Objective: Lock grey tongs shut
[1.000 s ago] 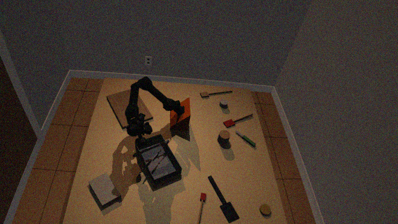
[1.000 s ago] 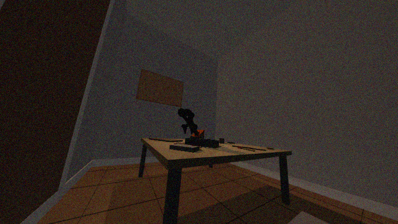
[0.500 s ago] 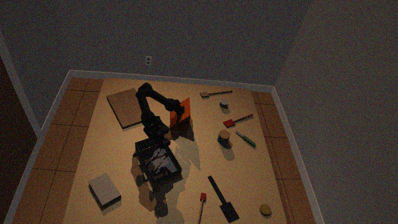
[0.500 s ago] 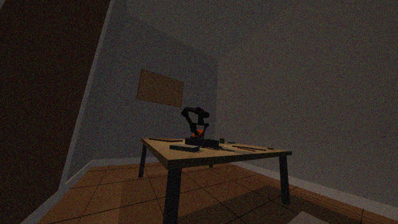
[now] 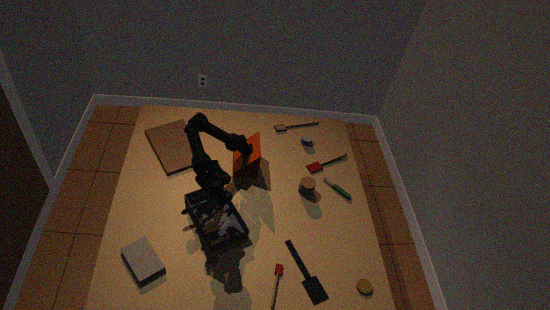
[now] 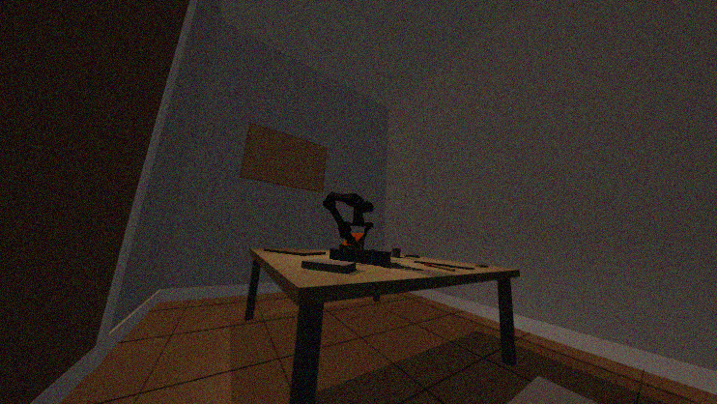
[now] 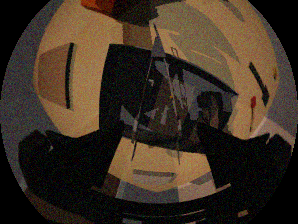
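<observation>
Tongs (image 7: pixel 146 97) across roasting tin (image 7: pixel 111 90) (image 5: pixel 242 222), open gripper (image 7: pixel 161 125) above, lettering unreadable

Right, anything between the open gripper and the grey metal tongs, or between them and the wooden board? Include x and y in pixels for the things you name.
Nothing visible between gripper (image 5: pixel 213 192) (image 6: pixel 357 241) (image 7: pixel 161 126) and tongs (image 7: pixel 158 47). Towards the board (image 5: pixel 169 146) (image 6: pixel 293 251) (image 7: pixel 54 76), only the dark roasting tin's (image 5: pixel 240 223) (image 6: pixel 373 256) (image 7: pixel 111 85) raised side wall; they lie across the tin, so lifting should probably clear it.

Black, chunky-jointed arm (image 5: pixel 196 144) (image 6: pixel 336 216) (tool (image 5: pixel 215 194) (image 6: pixel 357 240) (image 7: pixel 161 125) wedge-fingered).

Tongs' hinge lock too small to discern.
</observation>
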Motion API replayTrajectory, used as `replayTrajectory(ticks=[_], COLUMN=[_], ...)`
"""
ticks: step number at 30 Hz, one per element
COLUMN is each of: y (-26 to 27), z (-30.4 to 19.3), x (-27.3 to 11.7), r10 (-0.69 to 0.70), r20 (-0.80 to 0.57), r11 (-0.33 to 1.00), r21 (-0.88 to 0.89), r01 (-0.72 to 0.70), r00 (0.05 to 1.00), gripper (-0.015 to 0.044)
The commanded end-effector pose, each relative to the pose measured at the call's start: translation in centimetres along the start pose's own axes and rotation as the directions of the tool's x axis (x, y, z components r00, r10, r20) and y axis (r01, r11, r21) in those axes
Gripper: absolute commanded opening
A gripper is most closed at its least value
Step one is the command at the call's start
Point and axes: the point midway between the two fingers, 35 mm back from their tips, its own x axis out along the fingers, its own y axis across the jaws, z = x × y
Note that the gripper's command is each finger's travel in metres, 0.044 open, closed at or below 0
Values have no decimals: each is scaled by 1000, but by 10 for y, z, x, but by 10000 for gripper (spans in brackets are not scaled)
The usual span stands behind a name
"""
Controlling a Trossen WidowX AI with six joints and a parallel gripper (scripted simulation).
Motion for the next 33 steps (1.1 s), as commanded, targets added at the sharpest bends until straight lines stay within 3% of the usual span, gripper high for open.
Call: replayTrajectory(ticks=[1,33], y=[0,-1], z=[2,1], x=[8,60], r10=[5,4], r20=[6,6], r11=[1000,1000], r21=[-6,-5], r01=[-5,-4], r00=[1000,1000], gripper=[440,440])
